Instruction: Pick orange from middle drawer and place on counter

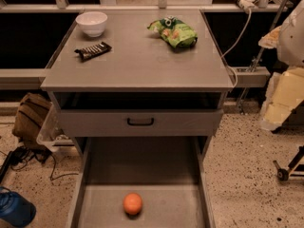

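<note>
The orange [132, 204] is small and round and lies on the floor of the open middle drawer [142, 163], near its front and about centred. The drawer is pulled far out, with low grey side walls. Above it is the counter [142, 61], the flat grey top of the cabinet. My gripper is in view. Its cream and white parts show at the right edge, beside the cabinet and well away from the orange.
On the counter stand a white bowl [92, 23] at the back left, a dark snack bar [93, 50] and a green snack bag [173, 31]. A drawer front with a black handle [140, 122] sits above the open drawer. A brown bag [31, 115], a plastic box [50, 132] and a blue bottle [14, 212] are on the floor at left.
</note>
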`<state>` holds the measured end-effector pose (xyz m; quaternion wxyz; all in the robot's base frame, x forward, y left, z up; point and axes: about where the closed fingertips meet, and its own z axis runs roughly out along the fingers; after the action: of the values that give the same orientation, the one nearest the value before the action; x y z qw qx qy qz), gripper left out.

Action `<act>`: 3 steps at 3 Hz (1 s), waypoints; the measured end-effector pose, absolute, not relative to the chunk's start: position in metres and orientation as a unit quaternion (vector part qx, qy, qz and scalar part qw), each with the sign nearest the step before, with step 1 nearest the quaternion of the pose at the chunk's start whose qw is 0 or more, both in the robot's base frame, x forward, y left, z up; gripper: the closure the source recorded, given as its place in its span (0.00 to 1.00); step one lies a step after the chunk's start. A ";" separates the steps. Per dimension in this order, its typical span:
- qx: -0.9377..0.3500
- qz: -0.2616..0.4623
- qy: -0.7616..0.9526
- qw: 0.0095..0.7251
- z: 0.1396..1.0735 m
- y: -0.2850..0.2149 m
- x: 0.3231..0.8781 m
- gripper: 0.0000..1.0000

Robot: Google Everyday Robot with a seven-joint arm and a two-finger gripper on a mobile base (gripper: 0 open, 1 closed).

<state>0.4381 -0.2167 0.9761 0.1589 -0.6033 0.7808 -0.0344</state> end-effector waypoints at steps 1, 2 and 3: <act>-0.603 -0.034 0.781 0.159 0.976 -0.217 0.438 0.00; -0.605 -0.027 0.779 0.161 0.963 -0.217 0.441 0.00; -0.615 -0.016 0.772 0.160 0.917 -0.215 0.449 0.00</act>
<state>0.4487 -0.2149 0.9173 0.1604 -0.6152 0.7717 -0.0165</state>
